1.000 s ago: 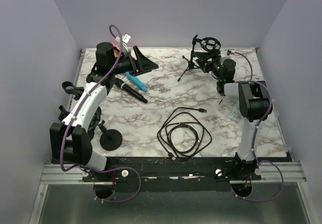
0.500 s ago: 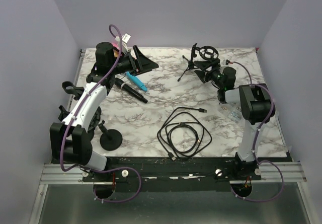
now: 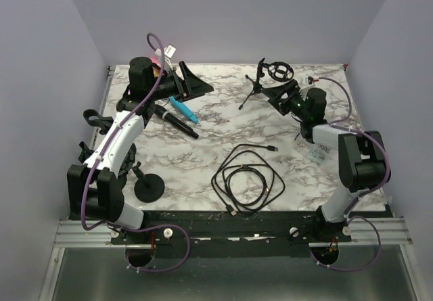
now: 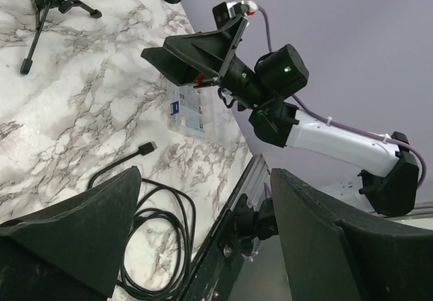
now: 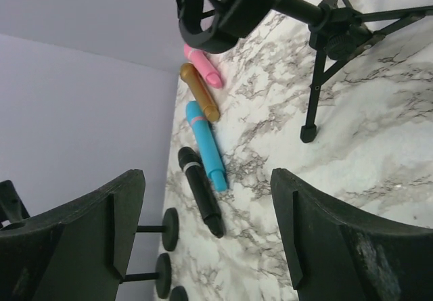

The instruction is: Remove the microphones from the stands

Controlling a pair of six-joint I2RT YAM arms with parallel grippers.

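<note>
- The table (image 3: 223, 135) is polished marble, so I judge anything lying on it would skid under a sideways push
- The stand (image 3: 256, 84) is a small tripod at the far side, and it looks light and easy to tip; the ring holder (image 3: 279, 67) on top looks see-through from above, and I can make out no microphone in it
- My right gripper (image 3: 280, 93) hangs just right of the stand, fingers spread and holding nothing; my left gripper (image 3: 193, 84) is well left of the stand, also spread and bare
- Four microphones lie flat on the table left of the stand: the black microphone (image 5: 201, 191), blue microphone (image 5: 205, 145), gold microphone (image 5: 199, 93) and pink microphone (image 5: 203, 63); I cannot tell which is the task's one
- They look stiff, smooth and round, likely to roll, so I would pinch across mid-barrel
- Only my right wrist camera separates gold from pink; both wrist cameras show the stand's feet close up; only the overhead one shows both arms; my left wrist camera shows my right fingers parted from the front
</note>
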